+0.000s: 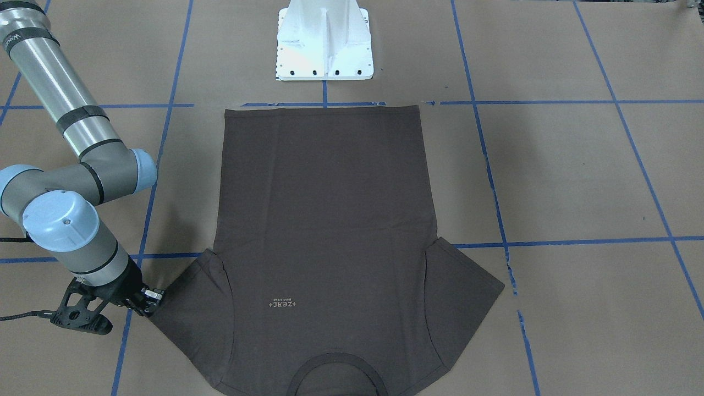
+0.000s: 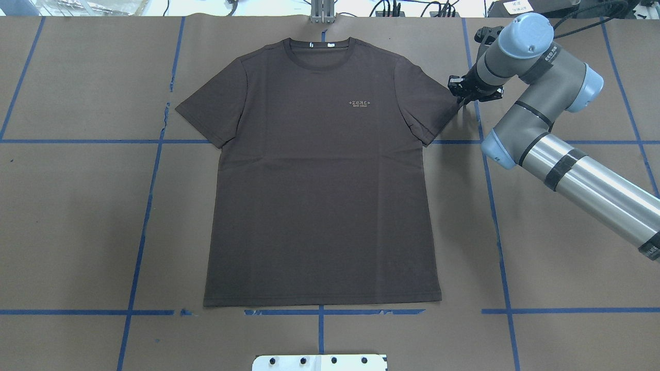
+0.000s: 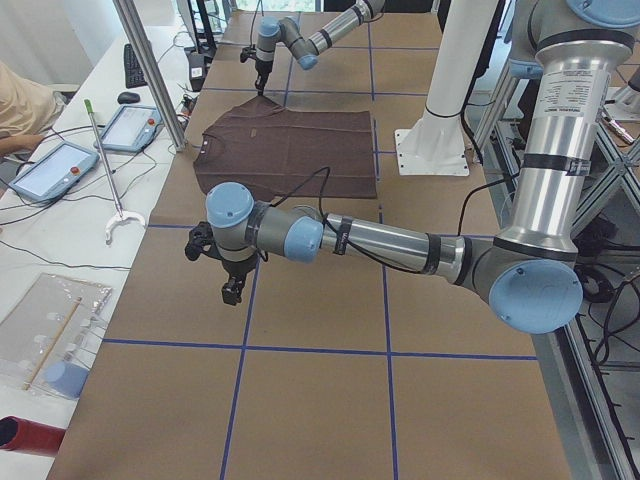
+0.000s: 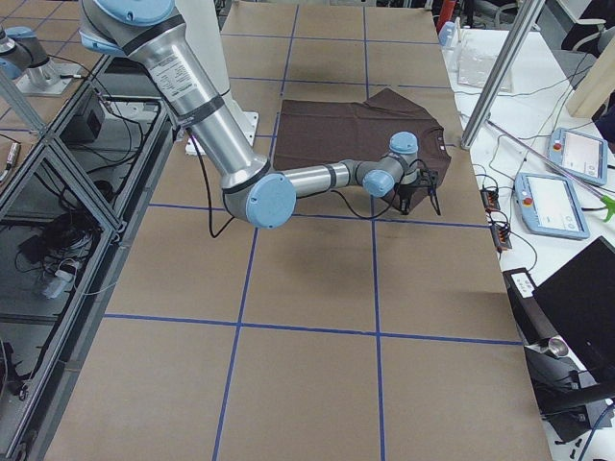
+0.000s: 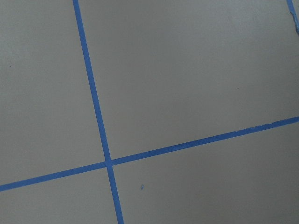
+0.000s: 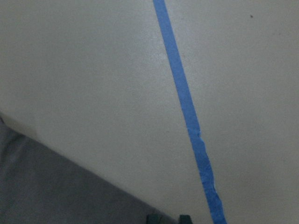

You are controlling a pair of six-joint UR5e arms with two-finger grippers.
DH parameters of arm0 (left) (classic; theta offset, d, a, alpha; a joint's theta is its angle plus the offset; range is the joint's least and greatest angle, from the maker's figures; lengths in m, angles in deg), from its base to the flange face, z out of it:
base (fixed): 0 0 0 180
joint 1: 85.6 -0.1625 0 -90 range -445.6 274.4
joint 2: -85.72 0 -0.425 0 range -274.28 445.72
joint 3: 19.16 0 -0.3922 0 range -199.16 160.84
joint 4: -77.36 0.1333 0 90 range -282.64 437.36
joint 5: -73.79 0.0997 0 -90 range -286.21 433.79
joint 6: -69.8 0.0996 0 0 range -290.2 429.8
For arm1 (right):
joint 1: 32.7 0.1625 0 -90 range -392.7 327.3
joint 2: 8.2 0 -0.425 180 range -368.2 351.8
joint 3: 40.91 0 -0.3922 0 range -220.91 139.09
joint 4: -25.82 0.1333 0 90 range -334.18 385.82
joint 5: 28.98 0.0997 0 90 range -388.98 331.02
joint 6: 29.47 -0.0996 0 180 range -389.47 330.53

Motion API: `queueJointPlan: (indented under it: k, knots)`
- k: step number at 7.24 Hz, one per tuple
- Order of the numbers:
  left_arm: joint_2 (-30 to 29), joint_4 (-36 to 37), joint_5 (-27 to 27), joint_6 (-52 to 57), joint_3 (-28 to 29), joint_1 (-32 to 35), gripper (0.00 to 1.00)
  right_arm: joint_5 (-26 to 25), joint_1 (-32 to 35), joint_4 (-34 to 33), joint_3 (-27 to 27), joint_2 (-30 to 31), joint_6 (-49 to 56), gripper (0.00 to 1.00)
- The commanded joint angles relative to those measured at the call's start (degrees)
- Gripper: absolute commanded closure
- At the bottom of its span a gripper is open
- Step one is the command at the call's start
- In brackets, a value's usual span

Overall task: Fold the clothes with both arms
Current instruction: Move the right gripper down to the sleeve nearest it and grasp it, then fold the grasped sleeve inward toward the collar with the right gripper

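Across the brown paper-covered table (image 2: 77, 206), marked into squares by blue tape lines (image 2: 146, 216), the dark brown-grey short-sleeved cotton T-shirt (image 2: 319, 196) lies spread flat and front up. Its hem is toward the white pedestal base (image 1: 324, 38) and its round collar is on the far side. The silver-tubed right arm (image 2: 567, 165) reaches to the shirt's sleeve on its own side. Its black right gripper (image 1: 149, 301) sits low just beside that sleeve's outer edge; the fingers are just slightly apart. The left arm (image 3: 390, 240) holds the left gripper (image 3: 231, 292) over bare table well apart from the shirt, its finger state unclear. Small pale chest lettering (image 2: 360, 103) and white neck labels (image 2: 320, 45) show.
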Motion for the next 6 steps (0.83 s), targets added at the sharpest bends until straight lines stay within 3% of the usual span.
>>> queueJointPlan:
  k: [1, 2, 6]
  knots:
    - [0.0, 0.0, -0.05, 0.0, -0.01, 0.0, 0.0, 0.01, 0.04, -0.09, -0.47, -0.31, -2.41, 0.32]
    - [0.18, 0.0, 0.04, 0.0, -0.1, 0.0, 0.0, -0.08, 0.04, -0.09, -0.47, -0.4, -2.41, 0.29]
    - [0.18, 0.0, -0.05, 0.0, -0.28, 0.0, 0.0, -0.08, -0.13, -0.26, -1.7, -0.66, -2.41, 0.4]
